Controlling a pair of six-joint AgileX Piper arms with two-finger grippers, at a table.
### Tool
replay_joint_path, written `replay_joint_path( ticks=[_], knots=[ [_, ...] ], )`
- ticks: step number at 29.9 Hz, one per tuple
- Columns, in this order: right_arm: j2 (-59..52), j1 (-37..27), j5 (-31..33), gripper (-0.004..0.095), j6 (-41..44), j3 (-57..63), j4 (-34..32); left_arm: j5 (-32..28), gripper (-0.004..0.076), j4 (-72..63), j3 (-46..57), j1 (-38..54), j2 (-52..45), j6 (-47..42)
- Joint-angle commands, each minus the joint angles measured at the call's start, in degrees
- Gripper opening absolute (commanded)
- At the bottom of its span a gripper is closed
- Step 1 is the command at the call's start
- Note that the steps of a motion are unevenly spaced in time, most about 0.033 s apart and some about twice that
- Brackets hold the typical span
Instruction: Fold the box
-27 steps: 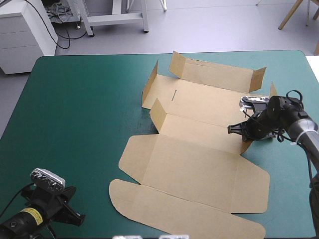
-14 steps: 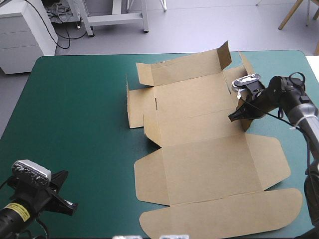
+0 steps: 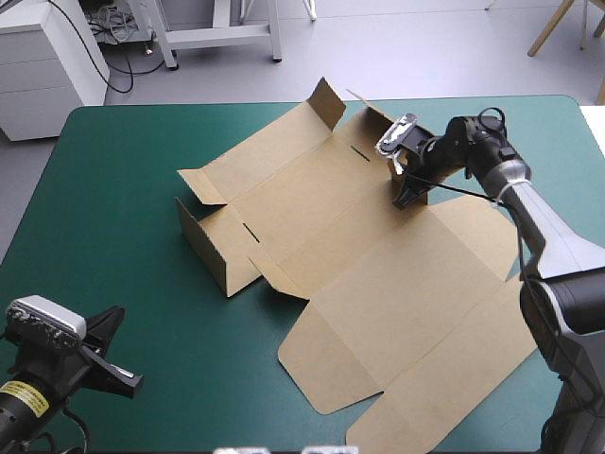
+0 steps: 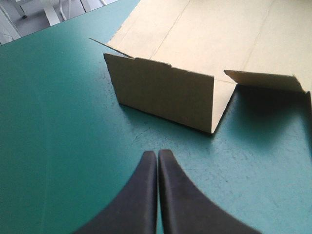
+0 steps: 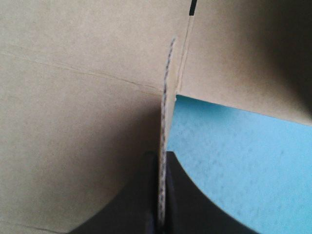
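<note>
The brown box [image 3: 378, 274] lies mostly flat, slanting across the teal-green cover [image 3: 104, 199], with a low wall [image 4: 161, 95] raised at its left end. At its far right side the right gripper [image 3: 408, 194] is pinched on an upright flap [image 5: 165, 87]. Well clear of the box's left wall, the left gripper [image 4: 157, 156] has its fingers pressed together on nothing, high above the cover.

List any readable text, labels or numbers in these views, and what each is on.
Nothing can be read in any view.
The left arm carries a yellow sticker: dark print, too small to read.
The box is plain brown board with no print; its short dark marks are cut slots.
</note>
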Motion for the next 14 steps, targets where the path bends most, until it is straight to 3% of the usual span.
replay_joint_path(
  ticks=[1,9,14],
  knots=[
    [0.0,2.9,-2.5,-0.0020,-5.6,-6.4,0.8,-4.3,-0.0010,0.6,-1.8,-0.2,0.5,-0.3],
    [3.7,10.8,-5.5,-0.0020,-20.9,-12.3,1.0,-4.7,-0.0010,0.8,-1.8,-0.2,0.5,-0.3],
    [4.2,14.4,-5.4,-0.0020,-28.8,-12.3,6.0,-5.2,-0.0010,0.8,-1.8,-0.2,0.5,-0.3]
  ],
)
